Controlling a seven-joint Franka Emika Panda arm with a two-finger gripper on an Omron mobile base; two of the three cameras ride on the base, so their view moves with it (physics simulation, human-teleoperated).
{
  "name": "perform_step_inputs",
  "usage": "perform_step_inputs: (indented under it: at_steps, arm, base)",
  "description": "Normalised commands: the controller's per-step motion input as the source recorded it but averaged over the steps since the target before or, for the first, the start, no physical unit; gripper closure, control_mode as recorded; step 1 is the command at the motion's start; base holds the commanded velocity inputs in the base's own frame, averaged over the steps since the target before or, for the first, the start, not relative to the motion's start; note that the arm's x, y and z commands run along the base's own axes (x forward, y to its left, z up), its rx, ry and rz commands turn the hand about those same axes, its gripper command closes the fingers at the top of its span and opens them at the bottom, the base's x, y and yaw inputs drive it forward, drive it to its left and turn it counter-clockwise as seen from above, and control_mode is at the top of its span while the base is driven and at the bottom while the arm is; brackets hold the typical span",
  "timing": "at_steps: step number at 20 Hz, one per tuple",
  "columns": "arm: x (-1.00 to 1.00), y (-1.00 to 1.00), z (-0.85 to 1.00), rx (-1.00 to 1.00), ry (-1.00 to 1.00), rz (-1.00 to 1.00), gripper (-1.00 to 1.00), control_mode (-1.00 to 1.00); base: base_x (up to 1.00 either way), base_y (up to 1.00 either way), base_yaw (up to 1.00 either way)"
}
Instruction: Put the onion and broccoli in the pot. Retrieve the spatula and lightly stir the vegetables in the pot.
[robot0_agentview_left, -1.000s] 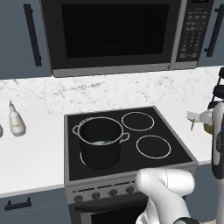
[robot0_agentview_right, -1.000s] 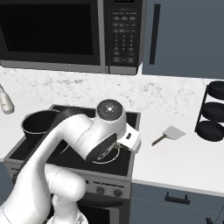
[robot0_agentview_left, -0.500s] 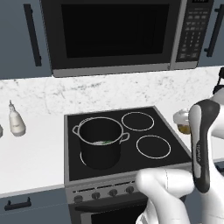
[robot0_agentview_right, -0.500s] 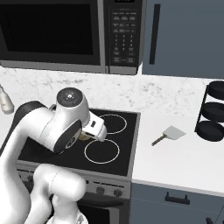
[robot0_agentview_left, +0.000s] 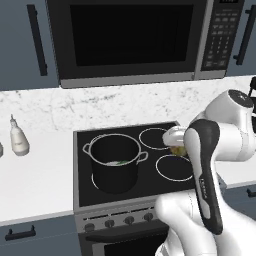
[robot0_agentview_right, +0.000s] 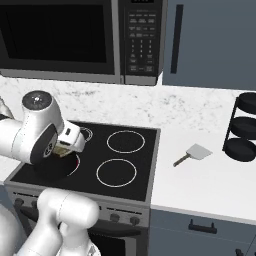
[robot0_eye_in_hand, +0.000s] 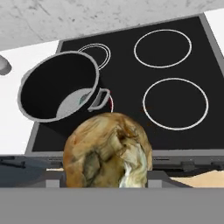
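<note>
The onion (robot0_eye_in_hand: 108, 151), a tan papery bulb, sits between my fingers and looms large in the hand view. My gripper (robot0_agentview_left: 176, 146) is shut on it and hangs above the stove's middle, to the right of the pot (robot0_agentview_left: 115, 161). The pot is black with a silvery rim and stands on the front left burner. A small green bit, the broccoli (robot0_agentview_left: 118, 162), lies inside it. In the hand view the pot (robot0_eye_in_hand: 59, 87) is up and left of the onion. The spatula (robot0_agentview_right: 193, 153) lies flat on the white counter right of the stove. My gripper (robot0_agentview_right: 63, 148) shows under the arm's wrist.
A microwave (robot0_agentview_left: 130, 37) hangs low over the stove. A pale bottle (robot0_agentview_left: 19, 141) stands on the left counter. A black tiered rack (robot0_agentview_right: 242, 131) stands at the far right. My own forearm (robot0_agentview_left: 206, 175) rises in front of the right burners.
The arm has swung left from over the right counter to above the stove, carrying the onion nearer the pot. The pot and spatula have stayed put.
</note>
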Motion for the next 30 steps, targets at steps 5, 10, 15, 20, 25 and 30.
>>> perform_step_inputs:
  at_steps: [5, 10, 15, 20, 25, 30]
  arm:
    - [0.06, 0.95, 0.01, 0.0, 0.02, 0.09, 1.0, -1.0]
    - [0.33, 0.72, 0.01, 0.0, 0.04, 0.08, 1.0, -1.0]
    - [0.28, 0.29, -0.01, 0.0, 0.02, 0.06, 1.0, -1.0]
    - [0.21, 0.23, -0.21, -0.01, 0.0, 0.02, 1.0, -1.0]
    - [0.3, 0.13, -0.34, -0.03, 0.0, 0.0, 1.0, -1.0]
    - [0.4, 0.0, -0.22, 0.0, 0.0, 0.0, 1.0, -1.0]
  base:
    - [0.0, 0.0, 0.0]
    - [0.0, 0.0, 0.0]
    - [0.0, 0.0, 0.0]
    - [0.0, 0.0, 0.0]
    - [0.0, 0.0, 0.0]
    - [0.0, 0.0, 0.0]
